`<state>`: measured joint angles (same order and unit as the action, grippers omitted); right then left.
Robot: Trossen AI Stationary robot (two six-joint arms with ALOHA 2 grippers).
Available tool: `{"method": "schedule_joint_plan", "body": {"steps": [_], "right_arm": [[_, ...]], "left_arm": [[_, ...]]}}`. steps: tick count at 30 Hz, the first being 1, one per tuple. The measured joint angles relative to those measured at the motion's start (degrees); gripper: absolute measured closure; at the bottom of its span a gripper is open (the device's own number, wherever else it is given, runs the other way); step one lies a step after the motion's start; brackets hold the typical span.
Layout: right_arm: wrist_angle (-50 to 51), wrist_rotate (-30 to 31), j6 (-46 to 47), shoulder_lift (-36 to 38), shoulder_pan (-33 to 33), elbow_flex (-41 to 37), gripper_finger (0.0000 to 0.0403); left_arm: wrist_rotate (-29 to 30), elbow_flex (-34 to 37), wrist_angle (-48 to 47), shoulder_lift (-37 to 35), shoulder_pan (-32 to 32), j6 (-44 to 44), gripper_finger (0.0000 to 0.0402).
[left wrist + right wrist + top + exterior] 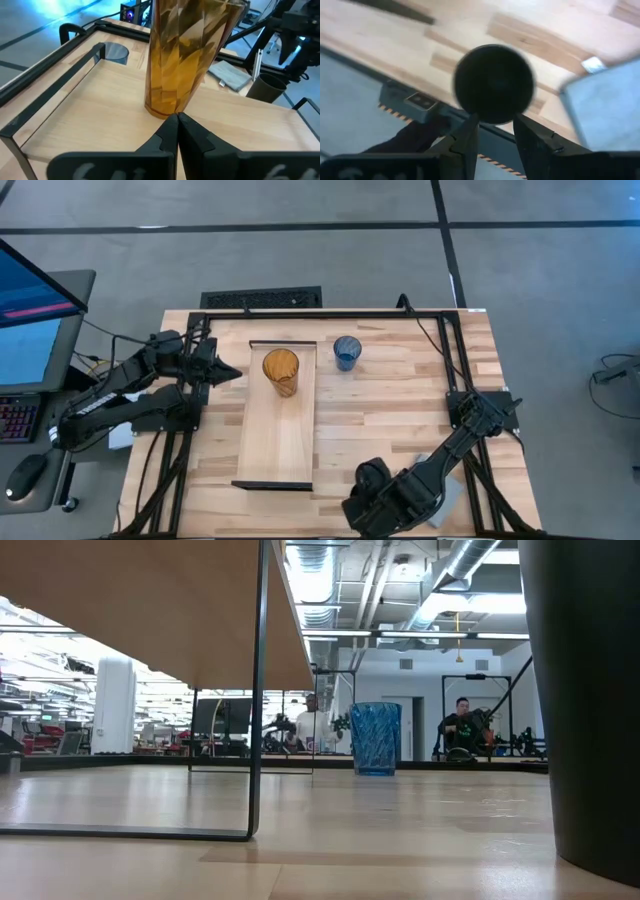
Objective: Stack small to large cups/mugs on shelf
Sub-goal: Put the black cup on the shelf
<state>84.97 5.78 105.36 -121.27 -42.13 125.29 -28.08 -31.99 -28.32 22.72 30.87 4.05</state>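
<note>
Slatted wood table (400,410) carries the shelf (278,442), long axis twelve-to-six, amber cup (281,371) at its twelve end. Left end effector (232,372), fingers pinched together on nothing, sits at nine from it. Right end effector (492,131), parted, frames the black cup (493,83). Blue cup (347,352) stands nearby.

The orange cup (281,371) is see-through, with shiny folds down its sides. The blue cup (347,352) is see-through too, with little ridges. The shelf (277,442) is pale wood with a dark frame. The round thing (494,84) looks black, maybe a cup.
</note>
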Motion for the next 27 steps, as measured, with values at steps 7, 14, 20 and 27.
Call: {"method": "schedule_joint_plan", "body": {"steps": [7,14,20,27], "right_arm": [[2.44,-1.67,4.71,0.07,0.00,-1.81,0.0258],[-3.79,-2.98,7.21,0.02,-0.17,-8.08,0.0252],[-4.52,-4.03,7.27,0.04,-0.15,-10.91,0.0257],[-5.77,-4.96,6.85,-0.02,-0.06,-13.46,0.0262]], "left_arm": [[0.00,0.00,-1.06,0.00,-0.02,0.00,0.0401],[0.00,0.00,-1.09,0.00,0.00,0.06,0.0401],[0.14,0.00,-1.05,0.00,0.00,0.09,0.0401],[0.42,0.00,-1.00,0.00,0.00,0.24,0.0401]]}}
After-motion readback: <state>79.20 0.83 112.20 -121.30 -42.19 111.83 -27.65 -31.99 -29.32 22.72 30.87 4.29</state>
